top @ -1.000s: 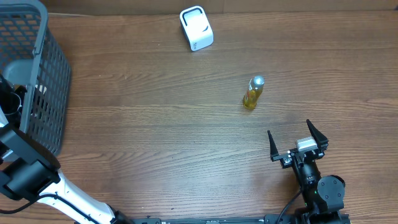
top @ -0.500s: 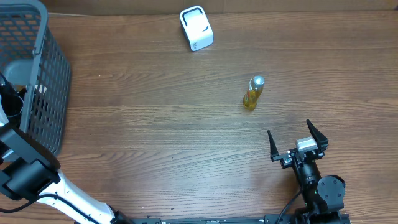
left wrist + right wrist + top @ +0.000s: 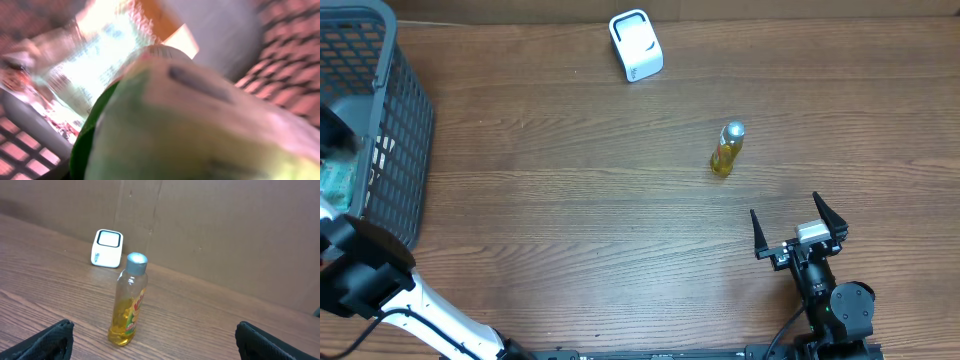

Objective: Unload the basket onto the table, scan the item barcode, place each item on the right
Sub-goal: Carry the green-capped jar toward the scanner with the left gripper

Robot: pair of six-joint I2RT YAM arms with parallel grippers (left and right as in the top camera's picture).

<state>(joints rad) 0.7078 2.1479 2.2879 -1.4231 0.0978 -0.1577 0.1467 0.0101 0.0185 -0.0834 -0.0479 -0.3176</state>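
Bottle (image 3: 727, 149) stood right of centre. Right gripper (image 3: 798, 228) gaped wide, lower right; left gripper (image 3: 332, 150) blurred in basket (image 3: 392, 120), gripping a green package.

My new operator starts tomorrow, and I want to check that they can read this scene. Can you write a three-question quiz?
1. True or false: the yellow bottle lies on its side.
2. The white scanner stands: A) nearer the robot than the bottle B) beyond the bottle, on the table C) touching the bottle.
3. Fill in: the right end effector is ___ (open or shut).
Key: 1 false; 2 B; 3 open.
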